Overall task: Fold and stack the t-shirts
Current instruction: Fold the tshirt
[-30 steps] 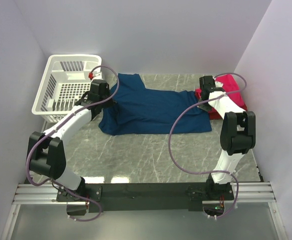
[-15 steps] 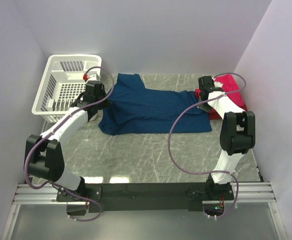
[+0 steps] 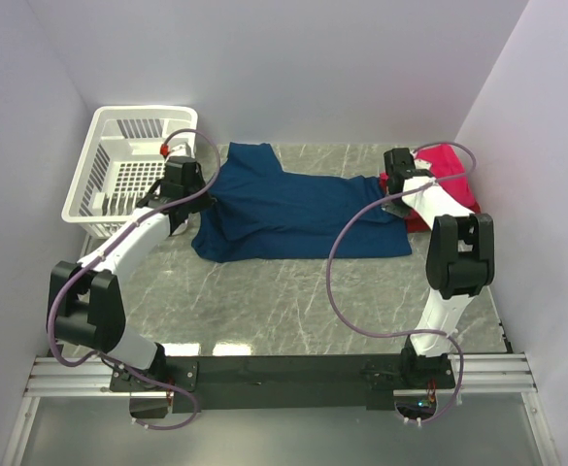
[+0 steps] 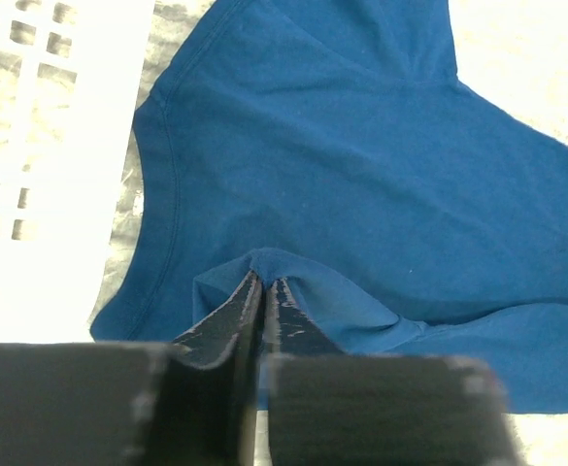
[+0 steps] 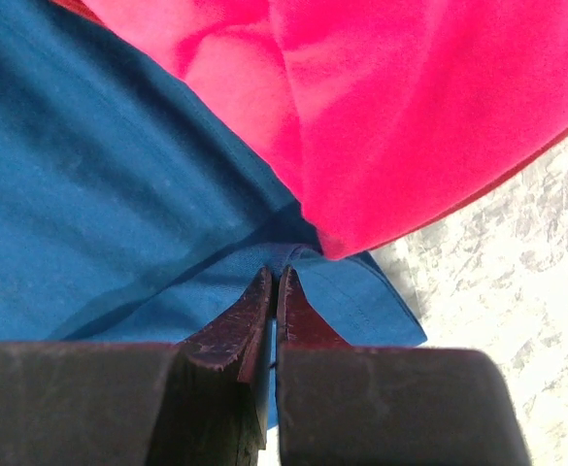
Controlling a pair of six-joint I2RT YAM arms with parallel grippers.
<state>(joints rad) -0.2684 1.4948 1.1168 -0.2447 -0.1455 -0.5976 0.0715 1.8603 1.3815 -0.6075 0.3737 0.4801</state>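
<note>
A navy blue t-shirt (image 3: 293, 216) lies spread across the marble table, plain side up; no print shows. My left gripper (image 3: 198, 199) is shut on a pinch of its left edge, seen in the left wrist view (image 4: 262, 282) with the navy cloth (image 4: 361, 165) bunched between the jaws. My right gripper (image 3: 392, 191) is shut on the shirt's right edge, seen in the right wrist view (image 5: 276, 274) pinching navy cloth (image 5: 99, 194). A folded pinkish-red t-shirt (image 3: 449, 175) lies at the far right, overlapping the navy shirt's corner (image 5: 419, 107). A darker red layer shows beneath it (image 3: 417, 223).
A white slotted plastic basket (image 3: 133, 170) stands at the back left, just left of my left gripper, and fills the left of the left wrist view (image 4: 50, 165). Lilac walls close the back and both sides. Bare marble (image 3: 303, 301) lies in front of the shirt.
My left gripper has moved a little left and back toward the basket, drawing the navy shirt's left edge with it. My right gripper has barely shifted.
</note>
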